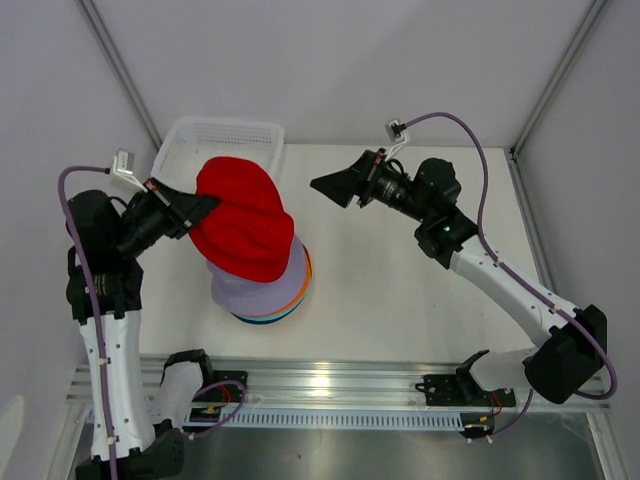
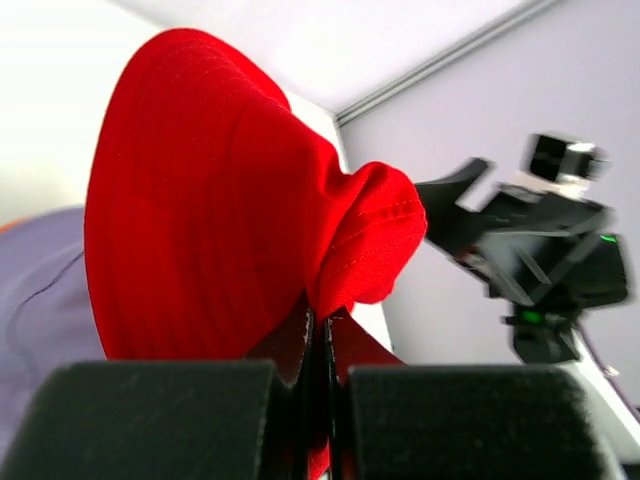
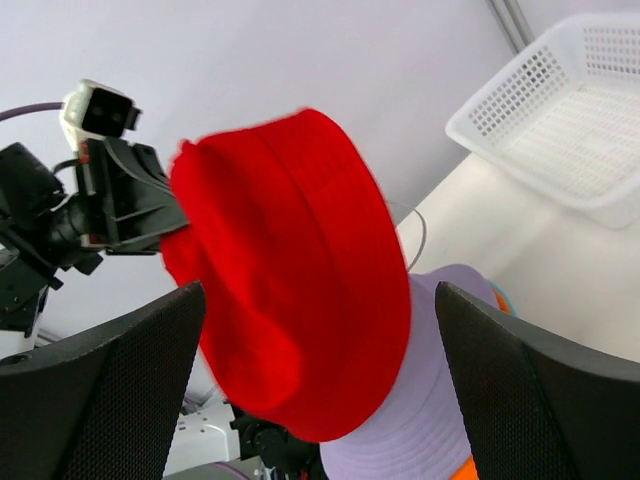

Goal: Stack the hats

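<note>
My left gripper (image 1: 205, 207) is shut on the brim of the red hat (image 1: 242, 222) and holds it tilted in the air over the stack. The stack (image 1: 268, 290) shows the lavender hat (image 1: 265, 288) on top, with orange (image 1: 307, 268) and teal (image 1: 270, 318) brims under it. Lower hats are hidden. In the left wrist view the red hat (image 2: 215, 220) is pinched between my closed fingers (image 2: 150, 420). My right gripper (image 1: 335, 184) is open and empty, to the right of the red hat (image 3: 300, 280), facing it.
A white mesh basket (image 1: 220, 145) stands at the back left, just behind the red hat; it also shows in the right wrist view (image 3: 570, 110). The metal rail (image 1: 350, 385) runs along the table's near edge.
</note>
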### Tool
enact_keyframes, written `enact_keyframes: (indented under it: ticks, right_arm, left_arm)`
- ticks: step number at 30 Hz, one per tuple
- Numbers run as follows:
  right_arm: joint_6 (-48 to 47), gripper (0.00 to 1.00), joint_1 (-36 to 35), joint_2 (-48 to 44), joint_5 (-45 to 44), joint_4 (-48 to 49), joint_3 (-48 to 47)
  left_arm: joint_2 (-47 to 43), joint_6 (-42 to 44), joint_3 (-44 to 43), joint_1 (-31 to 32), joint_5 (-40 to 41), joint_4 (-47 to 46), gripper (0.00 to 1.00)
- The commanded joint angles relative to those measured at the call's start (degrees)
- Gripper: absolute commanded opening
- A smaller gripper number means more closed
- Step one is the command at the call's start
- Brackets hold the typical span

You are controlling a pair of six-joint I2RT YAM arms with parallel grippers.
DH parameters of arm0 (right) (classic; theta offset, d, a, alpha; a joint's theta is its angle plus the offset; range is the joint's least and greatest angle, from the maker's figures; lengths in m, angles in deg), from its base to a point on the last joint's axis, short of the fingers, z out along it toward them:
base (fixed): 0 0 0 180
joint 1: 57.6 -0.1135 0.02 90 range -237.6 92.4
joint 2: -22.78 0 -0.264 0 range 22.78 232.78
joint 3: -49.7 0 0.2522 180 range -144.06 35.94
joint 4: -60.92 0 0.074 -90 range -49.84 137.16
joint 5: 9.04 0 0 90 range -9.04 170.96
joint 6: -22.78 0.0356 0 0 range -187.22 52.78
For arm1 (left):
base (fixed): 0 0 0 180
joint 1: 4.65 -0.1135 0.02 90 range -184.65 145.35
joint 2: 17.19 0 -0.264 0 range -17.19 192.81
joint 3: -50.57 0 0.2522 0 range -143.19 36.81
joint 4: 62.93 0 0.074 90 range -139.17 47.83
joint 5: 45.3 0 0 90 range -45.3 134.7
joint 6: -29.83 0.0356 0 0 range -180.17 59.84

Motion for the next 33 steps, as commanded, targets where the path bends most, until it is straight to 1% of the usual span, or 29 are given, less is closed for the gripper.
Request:
enact_keyframes:
  ticks: [1, 2, 5, 9, 10, 11, 13, 14, 16, 17, 18, 21, 22, 23, 24, 25, 27, 28, 29, 31, 32, 33]
  right_arm:
    - [-3.1, 1.00, -0.2, -0.9, -3.2, -2.6, 0.8]
    - [-3.0, 1.00, -0.2, -0.9, -3.0, -2.7, 0.9]
    - [-1.8, 1.00, -0.1, 0.4, -2.2, -2.0, 2.2]
    - [-0.8, 1.00, -0.2, 2.7, -1.3, -0.8, 4.0]
    - [0.2, 1.00, -0.2, 3.3, -0.3, 0.8, 4.4]
    - [0.7, 0.99, -0.1, 4.2, 0.1, 1.7, 4.7]
    - [1.8, 1.00, -0.4, 5.4, 1.4, 3.8, 4.9]
    - [2.4, 1.00, -0.3, 6.4, 1.9, 4.2, 4.8]
    - [2.8, 1.00, -0.3, 7.4, 2.9, 4.9, 4.5]
    - [3.3, 1.00, -0.5, 8.2, 3.3, 5.1, 4.5]
    - [3.5, 1.00, -0.4, 8.5, 3.7, 5.9, 4.5]
    - [4.3, 1.00, -0.5, 10.0, 5.6, 6.8, 4.2]
    - [4.4, 0.99, -0.6, 10.5, 6.2, 6.9, 3.8]
    - [4.4, 0.99, -0.8, 10.8, 6.5, 7.1, 3.7]
    - [4.3, 1.00, -0.9, 11.9, 7.0, 7.3, 3.4]
    - [4.3, 0.99, -1.2, 12.4, 7.2, 7.4, 3.1]
    - [4.5, 0.99, -1.3, 14.0, 8.3, 7.3, 2.0]
    - [4.6, 1.00, -1.3, 14.4, 8.6, 7.2, 1.6]
    - [4.6, 0.99, -1.3, 14.8, 8.7, 7.3, 1.1]
    - [4.7, 0.99, -1.5, 15.9, 9.1, 7.3, 0.6]
    - [4.7, 0.99, -1.5, 16.2, 9.2, 7.3, 0.3]
    - [4.7, 0.99, -1.6, 16.5, 9.3, 7.3, -0.1]
  left_arm:
    - [0.7, 2.7, 3.7, 0.1, 3.7, 2.2, 0.01]
    - [0.8, 3.2, 5.8, 0.1, 5.4, 2.1, 0.01]
    - [2.2, 4.2, 8.0, 0.1, 6.8, 1.2, 0.01]
    - [4.7, 6.2, 6.6, -0.2, 7.0, 1.0, 0.02]
    - [5.1, 6.8, 6.2, -0.3, 7.1, 1.3, 0.04]
    - [5.9, 8.1, 5.8, -0.3, 7.5, 1.9, 0.11]
    - [6.2, 10.2, 4.6, -0.7, 10.3, 4.1, 0.18]
    - [5.8, 10.8, 4.6, -0.8, 10.6, 4.8, 0.23]
    - [4.8, 12.1, 5.5, -1.5, 10.6, 5.2, 0.25]
    - [3.1, 12.4, 4.4, -1.6, 10.5, 5.3, 0.25]
    - [2.2, 12.7, 7.1, -1.9, 10.4, 5.3, 0.26]
    - [-1.5, 13.2, 8.7, -1.9, 8.1, 3.6, 0.39]
    - [-2.4, 13.0, 9.5, -1.9, 6.3, 3.1, 0.50]
    - [-3.1, 12.9, 9.6, -2.0, 5.9, 3.0, 0.57]
    - [-4.0, 12.8, 9.5, -1.9, 5.9, 3.4, 0.68]
    - [-4.3, 13.0, 8.9, -1.9, 6.3, 4.4, 0.78]
    - [-5.4, 13.0, 7.9, -1.9, 10.6, 8.7, 0.82]
    - [-5.9, 12.0, 6.9, -1.9, 13.3, 10.6, 0.94]
    - [-6.5, 11.2, 6.4, -1.9, 18.7, 14.2, 0.97]
    - [-9.4, 8.2, 6.4, -2.0, 22.9, 16.4, 1.00]
    - [-10.7, 6.9, 6.8, -1.9, 26.0, 18.0, 0.99]
    - [-11.9, 5.3, 7.0, -1.9, 27.1, 18.6, 0.99]
